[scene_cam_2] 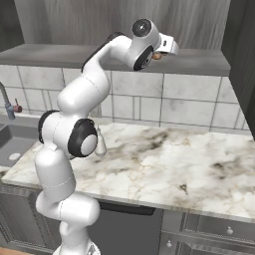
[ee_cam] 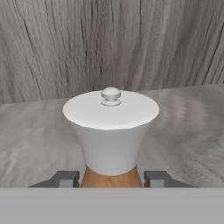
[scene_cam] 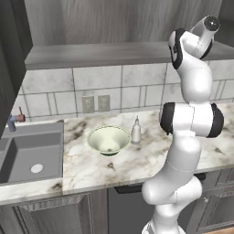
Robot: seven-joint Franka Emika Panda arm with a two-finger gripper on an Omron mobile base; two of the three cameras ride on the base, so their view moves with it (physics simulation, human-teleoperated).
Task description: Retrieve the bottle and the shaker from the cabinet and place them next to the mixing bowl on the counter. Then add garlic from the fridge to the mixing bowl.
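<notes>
1. Far left on the counter: grey sink, then the mixing bowl, with the bottle upright just right of it.
2. Up in the cabinet: shaker standing on the shelf, pale cap up.
3. Gripper straddling the shaker's orange-brown neck, a fingertip either side, right up against it. Pinched or not, can't tell.

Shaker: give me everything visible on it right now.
The shaker stands upright on the grey wood-grain cabinet shelf, close in front of the gripper. Its wide pale whitish cap flares outward and carries a small round knob on top; below it an orange-brown body shows between the two dark fingertips, which flank it closely. Whether they touch it cannot be told. In the right base view, a bit of brown peeks out beside the hand.
</notes>
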